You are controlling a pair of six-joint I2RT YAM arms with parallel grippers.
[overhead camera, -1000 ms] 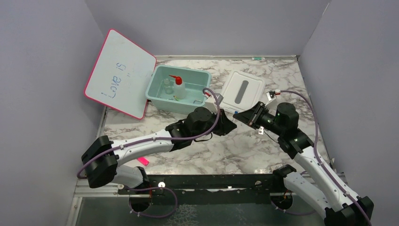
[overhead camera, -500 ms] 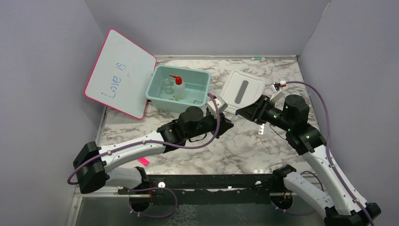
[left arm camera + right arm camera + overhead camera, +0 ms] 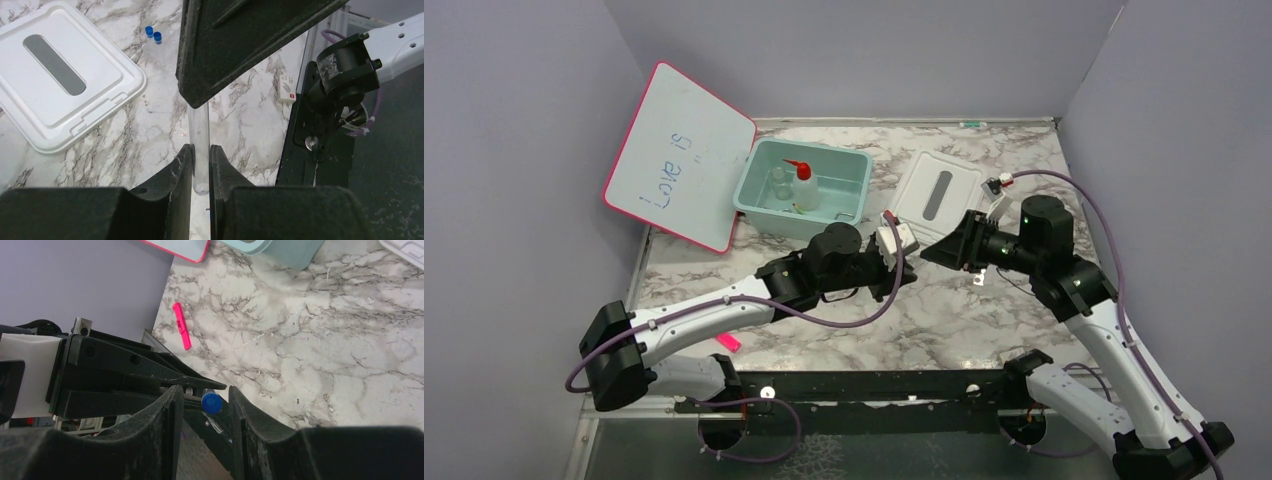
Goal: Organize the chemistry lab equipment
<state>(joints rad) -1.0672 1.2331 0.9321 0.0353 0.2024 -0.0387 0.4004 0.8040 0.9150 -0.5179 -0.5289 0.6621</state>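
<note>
My left gripper (image 3: 200,148) is shut on a thin clear vial (image 3: 199,127), held level above the marble table between the two arms. The vial's blue cap (image 3: 212,402) sits between the fingers of my right gripper (image 3: 204,391), which stands open with a gap on each side of it. In the top view the left gripper (image 3: 904,262) and right gripper (image 3: 932,253) meet tip to tip. The clear squeeze bottle (image 3: 804,186) with the red nozzle and small vials (image 3: 779,180) stand in the teal bin (image 3: 753,192).
The bin's white lid (image 3: 939,192) lies flat behind the grippers. Two small blue-capped pieces (image 3: 153,34) lie on the table near the lid. The pink-edged whiteboard (image 3: 679,155) leans at the back left. A pink marker (image 3: 182,325) lies near the front left edge.
My right gripper has opened around the vial's capped end and risen a little. My left gripper keeps its hold on the vial.
</note>
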